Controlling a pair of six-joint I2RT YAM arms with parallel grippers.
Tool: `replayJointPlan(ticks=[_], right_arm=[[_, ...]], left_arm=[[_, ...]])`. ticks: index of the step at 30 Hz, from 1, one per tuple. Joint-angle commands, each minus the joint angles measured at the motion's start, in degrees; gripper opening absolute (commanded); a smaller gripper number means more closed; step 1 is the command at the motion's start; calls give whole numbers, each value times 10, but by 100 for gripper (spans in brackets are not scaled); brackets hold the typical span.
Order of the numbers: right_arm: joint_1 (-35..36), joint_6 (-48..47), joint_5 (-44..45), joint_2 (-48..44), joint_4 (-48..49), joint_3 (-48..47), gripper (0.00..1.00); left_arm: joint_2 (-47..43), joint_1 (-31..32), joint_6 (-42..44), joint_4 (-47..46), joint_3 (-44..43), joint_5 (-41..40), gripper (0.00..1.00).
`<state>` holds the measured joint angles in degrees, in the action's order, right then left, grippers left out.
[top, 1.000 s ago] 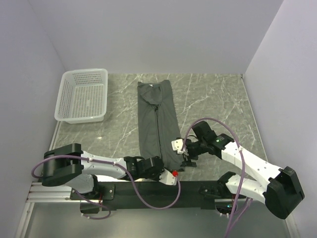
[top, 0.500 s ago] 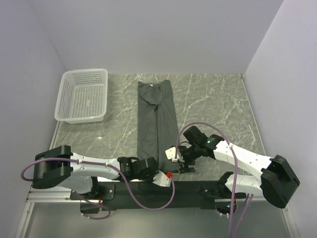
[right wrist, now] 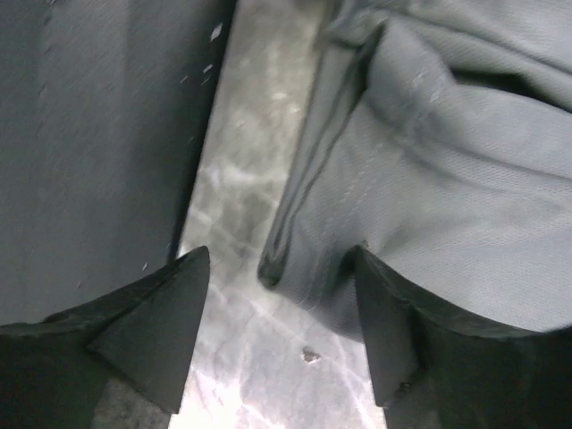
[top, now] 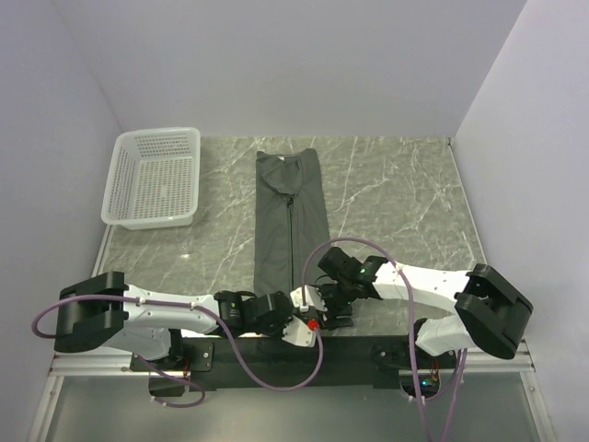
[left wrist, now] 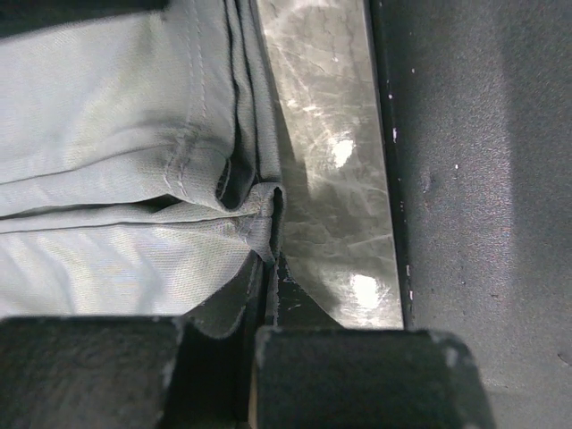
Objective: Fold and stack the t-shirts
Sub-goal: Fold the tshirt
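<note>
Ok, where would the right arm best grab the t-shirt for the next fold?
Probably the near right hem corner of the t-shirt, approached low from the near edge of the table. The shirt lies as a long narrow strip running away from the arms, and its stacked layers end there in a liftable lip. The right gripper has its fingers open astride that corner.

Matt grey woven-cloth t-shirt [top: 291,221] on glossy marbled table [top: 396,193]; white plastic mesh basket [top: 156,133].
</note>
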<state>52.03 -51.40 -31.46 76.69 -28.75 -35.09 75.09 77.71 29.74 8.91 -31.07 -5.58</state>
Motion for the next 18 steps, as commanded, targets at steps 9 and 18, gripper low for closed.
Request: replayJointPlan(ticks=[9,18], right_arm=[[25,70,77,36,48,-24,37],[6,62,29,20,18,-50,0]], left_arm=[[-34,2,-6,-6,12,19,1],[-61,-4,-4,-10,22,17,1]])
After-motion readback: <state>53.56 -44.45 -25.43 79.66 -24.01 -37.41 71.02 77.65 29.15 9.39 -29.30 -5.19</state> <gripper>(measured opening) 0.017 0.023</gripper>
